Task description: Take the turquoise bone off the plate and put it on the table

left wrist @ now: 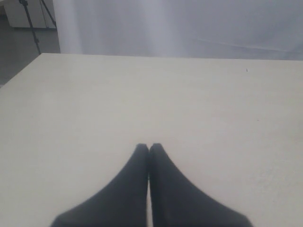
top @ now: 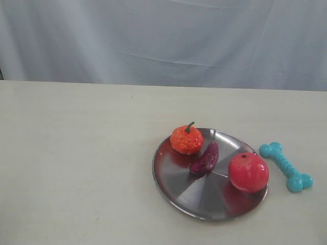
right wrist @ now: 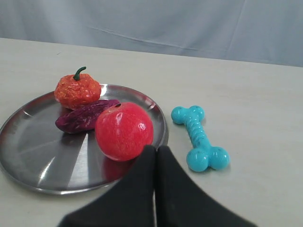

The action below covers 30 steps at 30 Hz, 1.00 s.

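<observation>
The turquoise bone (top: 286, 166) (right wrist: 199, 137) lies flat on the cream table (top: 76, 163), just right of the silver plate (top: 194, 196) (right wrist: 28, 156) and off its rim. My right gripper (right wrist: 155, 149) is shut and empty, its black fingers pressed together near the plate's edge, a short way from the bone. My left gripper (left wrist: 148, 147) is shut too, over bare table with nothing held. Neither gripper shows in the exterior view.
On the plate sit a red apple (top: 248, 172) (right wrist: 124, 131), an orange pumpkin toy (top: 186, 139) (right wrist: 77, 90) and a dark purple piece (top: 205, 159) (right wrist: 85, 115). A grey curtain (top: 163, 35) hangs behind the table's far edge.
</observation>
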{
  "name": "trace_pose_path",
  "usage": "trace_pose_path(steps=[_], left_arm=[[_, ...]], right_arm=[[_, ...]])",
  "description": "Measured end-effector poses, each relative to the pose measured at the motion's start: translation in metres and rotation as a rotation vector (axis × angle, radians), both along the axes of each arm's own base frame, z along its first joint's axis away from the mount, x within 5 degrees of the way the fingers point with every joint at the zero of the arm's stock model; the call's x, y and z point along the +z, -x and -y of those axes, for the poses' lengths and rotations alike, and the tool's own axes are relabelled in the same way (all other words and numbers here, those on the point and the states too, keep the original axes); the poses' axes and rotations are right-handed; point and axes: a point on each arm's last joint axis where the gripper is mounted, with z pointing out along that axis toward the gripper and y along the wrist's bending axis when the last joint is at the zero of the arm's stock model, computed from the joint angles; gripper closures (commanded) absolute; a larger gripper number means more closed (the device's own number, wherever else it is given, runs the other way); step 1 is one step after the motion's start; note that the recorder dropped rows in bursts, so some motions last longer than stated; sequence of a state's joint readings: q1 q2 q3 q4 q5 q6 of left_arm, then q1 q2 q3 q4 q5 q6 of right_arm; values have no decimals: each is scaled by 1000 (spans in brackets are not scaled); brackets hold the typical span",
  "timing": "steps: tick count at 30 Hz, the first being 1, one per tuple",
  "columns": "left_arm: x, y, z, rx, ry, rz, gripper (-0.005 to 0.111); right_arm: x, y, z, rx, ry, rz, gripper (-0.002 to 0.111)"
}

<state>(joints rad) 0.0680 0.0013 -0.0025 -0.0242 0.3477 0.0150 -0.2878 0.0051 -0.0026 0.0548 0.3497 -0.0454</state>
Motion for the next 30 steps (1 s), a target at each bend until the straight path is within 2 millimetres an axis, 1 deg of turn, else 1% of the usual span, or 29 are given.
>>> trace_pose_path(steps=[30], left_arm=[[0,0,0,0,0,0,107]], right_arm=[[0,0,0,-3,-11,3,109]])
